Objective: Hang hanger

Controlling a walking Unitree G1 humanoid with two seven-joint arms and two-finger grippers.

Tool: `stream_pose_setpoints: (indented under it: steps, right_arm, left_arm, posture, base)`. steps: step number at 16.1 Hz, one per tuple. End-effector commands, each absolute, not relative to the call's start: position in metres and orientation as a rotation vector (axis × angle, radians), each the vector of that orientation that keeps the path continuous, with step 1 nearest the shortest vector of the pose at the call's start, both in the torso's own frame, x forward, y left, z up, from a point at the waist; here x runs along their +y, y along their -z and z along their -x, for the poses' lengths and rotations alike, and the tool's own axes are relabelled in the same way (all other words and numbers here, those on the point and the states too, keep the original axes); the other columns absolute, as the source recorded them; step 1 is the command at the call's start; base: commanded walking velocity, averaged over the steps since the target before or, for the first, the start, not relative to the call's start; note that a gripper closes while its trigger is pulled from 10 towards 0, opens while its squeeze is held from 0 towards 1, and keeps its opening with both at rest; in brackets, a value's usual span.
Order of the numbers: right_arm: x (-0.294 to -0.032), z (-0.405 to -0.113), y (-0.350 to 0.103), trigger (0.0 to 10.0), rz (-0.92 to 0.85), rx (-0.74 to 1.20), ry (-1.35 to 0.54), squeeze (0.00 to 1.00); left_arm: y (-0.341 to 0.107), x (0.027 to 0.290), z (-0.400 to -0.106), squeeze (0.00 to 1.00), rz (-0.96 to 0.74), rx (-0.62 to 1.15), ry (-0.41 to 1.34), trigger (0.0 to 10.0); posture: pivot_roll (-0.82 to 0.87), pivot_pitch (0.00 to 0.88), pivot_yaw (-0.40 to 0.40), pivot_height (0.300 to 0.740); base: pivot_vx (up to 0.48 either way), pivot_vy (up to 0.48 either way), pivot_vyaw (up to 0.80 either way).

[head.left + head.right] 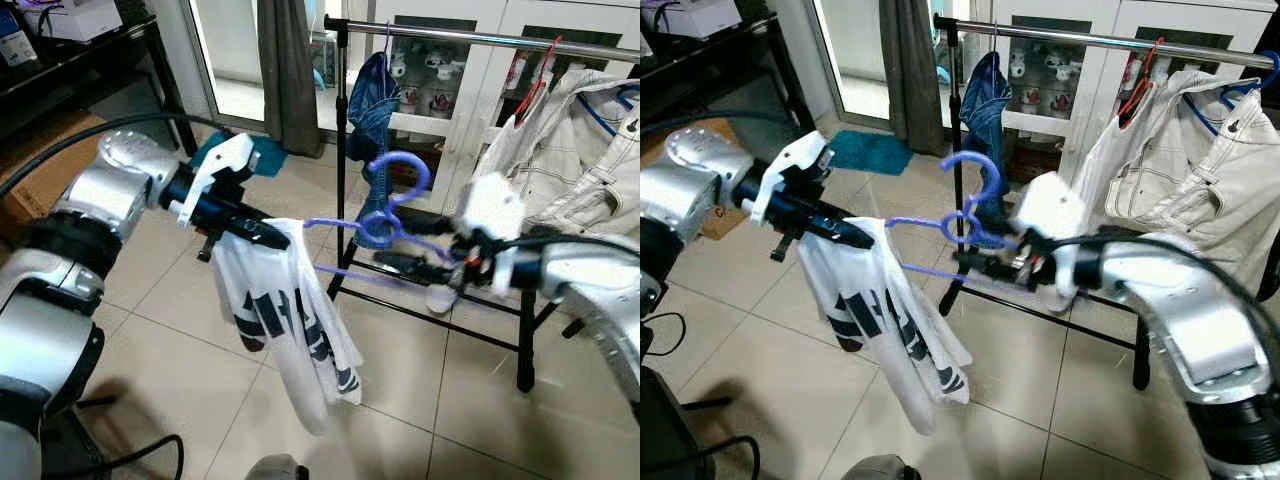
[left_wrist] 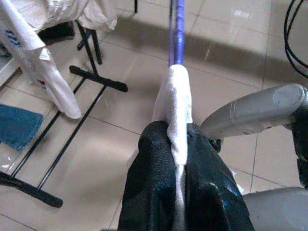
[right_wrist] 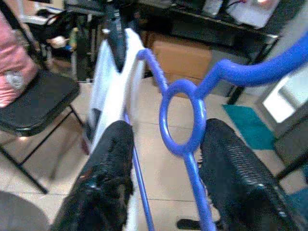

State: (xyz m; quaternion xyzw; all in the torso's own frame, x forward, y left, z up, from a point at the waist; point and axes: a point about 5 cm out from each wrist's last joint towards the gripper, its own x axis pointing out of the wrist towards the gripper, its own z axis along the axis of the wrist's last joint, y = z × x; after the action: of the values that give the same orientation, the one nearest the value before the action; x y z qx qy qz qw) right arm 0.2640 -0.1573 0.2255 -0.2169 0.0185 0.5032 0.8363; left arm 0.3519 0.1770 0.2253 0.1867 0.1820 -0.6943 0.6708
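Observation:
A purple plastic hanger point(image 1: 390, 215) carries a white shirt with dark blue print point(image 1: 290, 320), held in the air in front of the clothes rack's silver rail point(image 1: 480, 38). My left gripper point(image 1: 265, 232) is shut on the shirt where it covers the hanger's arm; the left wrist view shows white cloth point(image 2: 177, 110) pinched between the black fingers point(image 2: 154, 187). My right gripper point(image 3: 168, 129) is open, one finger on each side of the hanger's ring and neck point(image 3: 192, 173) with gaps showing. The hook point(image 1: 400, 165) points up, below the rail.
On the rail hang a blue denim garment point(image 1: 372, 100), a red hanger point(image 1: 530, 85) and a white jacket point(image 1: 570, 150). The rack's black legs point(image 1: 525, 370) stand on tiled floor. A dark shelf point(image 1: 90, 60) and cardboard box point(image 1: 40, 170) are at left, a teal mat point(image 1: 265, 155) behind.

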Motion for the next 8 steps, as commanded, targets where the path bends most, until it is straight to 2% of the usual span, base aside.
stream_pose_setpoints:
  steps: [1,2,3,5,6,8]
  right_arm:
    - [-0.167,-0.266,-0.231,10.0,0.456,0.013,-1.017,1.00]
    - [-0.175,-0.269,-0.233,10.0,0.456,0.012,-0.975,1.00]
    - [-0.196,-0.276,-0.235,10.0,0.435,0.017,-0.866,1.00]
    - [-0.213,-0.279,-0.234,10.0,0.417,0.024,-0.779,1.00]
    - [-0.232,-0.277,-0.230,10.0,0.354,0.038,-0.710,1.00]
    - [-0.245,-0.269,-0.228,10.0,0.253,0.005,-0.658,1.00]
  left_arm:
    - [-0.226,0.187,-0.351,0.00,-0.417,0.402,1.533,0.0]
    - [-0.222,0.188,-0.350,0.00,-0.404,0.405,1.531,0.0]
    - [-0.212,0.187,-0.345,0.00,-0.370,0.400,1.525,0.0]
    - [-0.204,0.187,-0.342,0.00,-0.350,0.384,1.505,0.0]
    - [-0.200,0.189,-0.344,0.00,-0.342,0.330,1.432,0.0]
    - [-0.201,0.190,-0.348,0.00,-0.329,0.237,1.320,0.0]
  posture:
    - [0.13,0.000,0.105,0.740]
    - [0.13,0.000,0.106,0.740]
    - [0.13,0.000,0.109,0.740]
    - [0.13,0.000,0.108,0.740]
    - [0.13,0.000,0.106,0.740]
    - [0.13,0.000,0.103,0.740]
  base:
    - [0.000,0.000,0.00]
    - [0.000,0.000,0.00]
    - [0.000,0.000,0.00]
    - [0.000,0.000,0.00]
    - [0.000,0.000,0.00]
    - [0.000,0.000,0.00]
